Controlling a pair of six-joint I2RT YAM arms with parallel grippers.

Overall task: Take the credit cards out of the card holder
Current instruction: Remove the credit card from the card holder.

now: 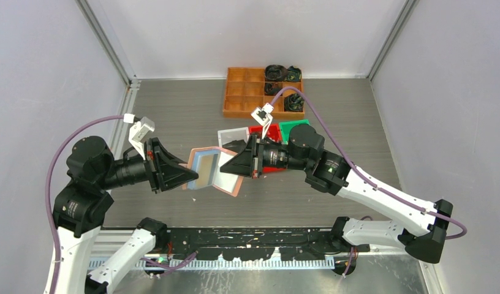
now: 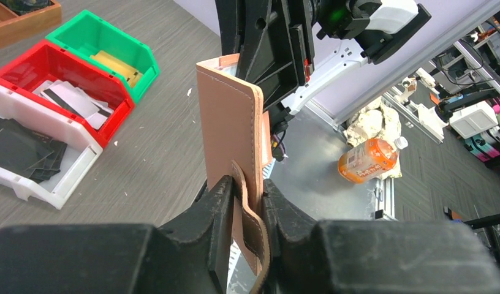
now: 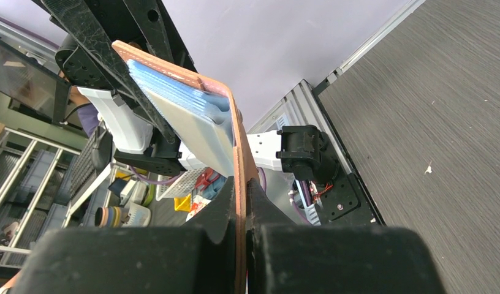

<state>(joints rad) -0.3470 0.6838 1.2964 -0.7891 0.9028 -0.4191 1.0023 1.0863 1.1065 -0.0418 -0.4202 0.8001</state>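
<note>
Here left claw [image 2: 246, 199] and right claw [image 3: 240, 191] pinch the card holder [image 1: 206, 170]

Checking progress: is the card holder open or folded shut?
Open. The card holder is spread apart, its blue pockets facing up in the top view.

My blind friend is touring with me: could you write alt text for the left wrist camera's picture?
The left end effector pinches a salmon-pink card holder upright by its strap edge, the right arm looming behind it. Left on the table sit white, red and green bins holding cards.
</note>
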